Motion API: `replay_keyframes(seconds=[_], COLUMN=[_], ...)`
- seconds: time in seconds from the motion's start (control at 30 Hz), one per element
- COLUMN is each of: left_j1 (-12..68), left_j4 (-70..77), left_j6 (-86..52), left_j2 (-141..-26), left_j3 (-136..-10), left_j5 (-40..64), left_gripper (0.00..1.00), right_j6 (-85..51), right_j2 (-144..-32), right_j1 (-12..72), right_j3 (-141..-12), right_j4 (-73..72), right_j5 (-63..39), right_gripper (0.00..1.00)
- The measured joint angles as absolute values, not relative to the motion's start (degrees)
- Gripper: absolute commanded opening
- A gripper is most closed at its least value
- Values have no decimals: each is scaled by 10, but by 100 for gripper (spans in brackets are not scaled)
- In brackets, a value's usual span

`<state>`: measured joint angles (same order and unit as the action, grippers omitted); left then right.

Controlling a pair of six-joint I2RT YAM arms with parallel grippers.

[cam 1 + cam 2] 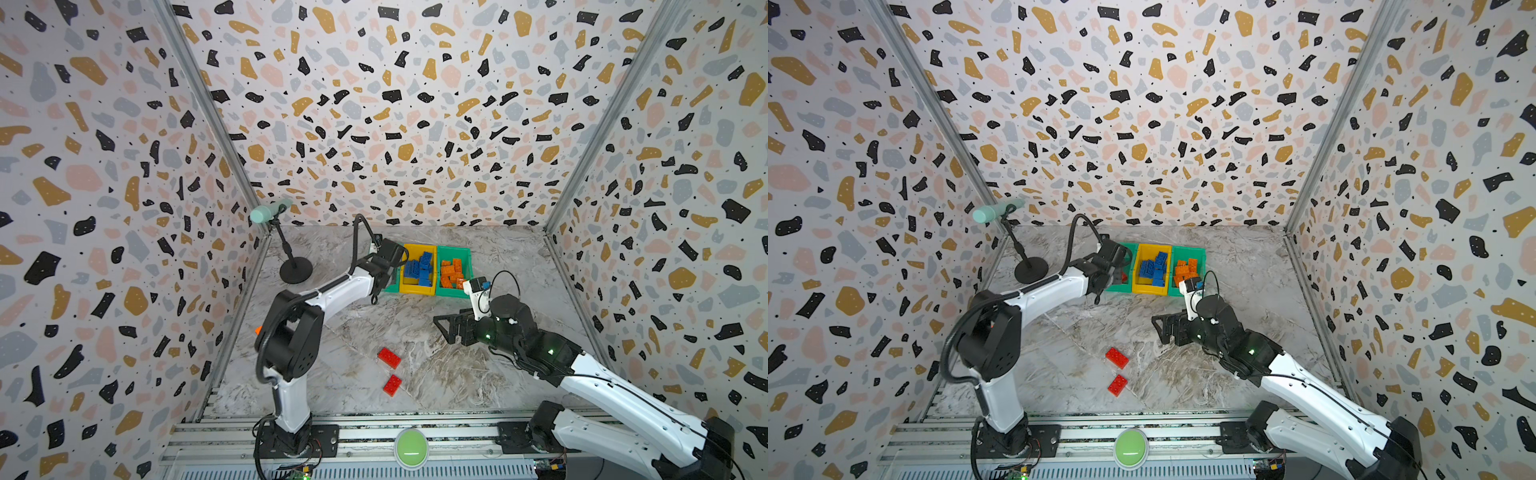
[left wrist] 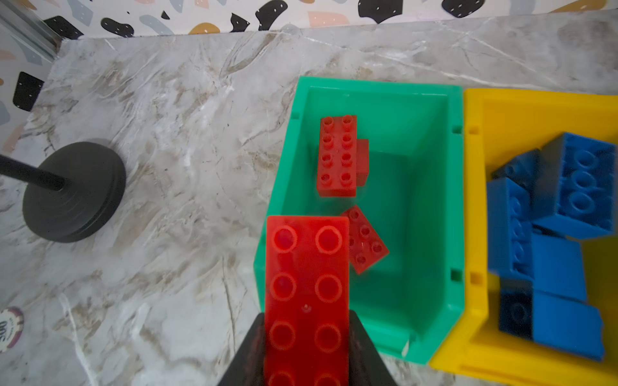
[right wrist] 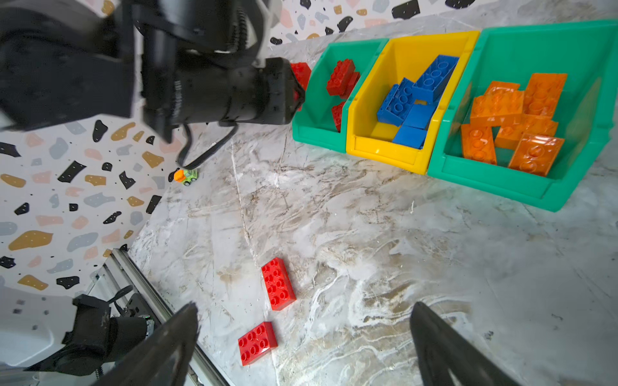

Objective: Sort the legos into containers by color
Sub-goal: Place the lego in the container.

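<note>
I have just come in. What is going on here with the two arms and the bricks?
The left gripper holds a long red brick at the edge of the green bin, where red bricks already lie. The yellow bin holds blue bricks, the other green bin orange bricks. Two more red bricks lie on the table. The right gripper hangs open and empty above it.
</note>
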<state>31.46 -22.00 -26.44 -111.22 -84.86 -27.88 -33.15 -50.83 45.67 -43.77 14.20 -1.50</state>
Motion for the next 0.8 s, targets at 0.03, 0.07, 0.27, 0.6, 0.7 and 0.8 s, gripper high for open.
replay_keyframes(seconds=[0.03, 0.07, 0.27, 0.6, 0.7, 0.8], left_j1=[310, 305, 290, 293, 299, 321], left_j4=[-225, -230, -271, -235, -209, -186], left_j6=[-260, -256, -234, -237, -252, -263], left_j2=[-1134, -1154, -1218, -1108, -1023, -937], left_j3=[-871, -891, -973, -886, -795, -693], left_j5=[-277, -276, -268, -223, -213, -206], left_gripper=[33, 41, 73, 75, 80, 85], right_j6=[-331, -332, -332, -329, -330, -330], right_j2=[-501, -493, -482, -533, -543, -545], right_j1=[453, 449, 425, 405, 405, 405], right_j3=[-437, -435, -434, -434, -434, -434], right_j4=[144, 147, 160, 154, 144, 135], right_j5=[-15, -15, -15, -42, -54, -65], right_gripper=[99, 99, 99, 99, 99, 99])
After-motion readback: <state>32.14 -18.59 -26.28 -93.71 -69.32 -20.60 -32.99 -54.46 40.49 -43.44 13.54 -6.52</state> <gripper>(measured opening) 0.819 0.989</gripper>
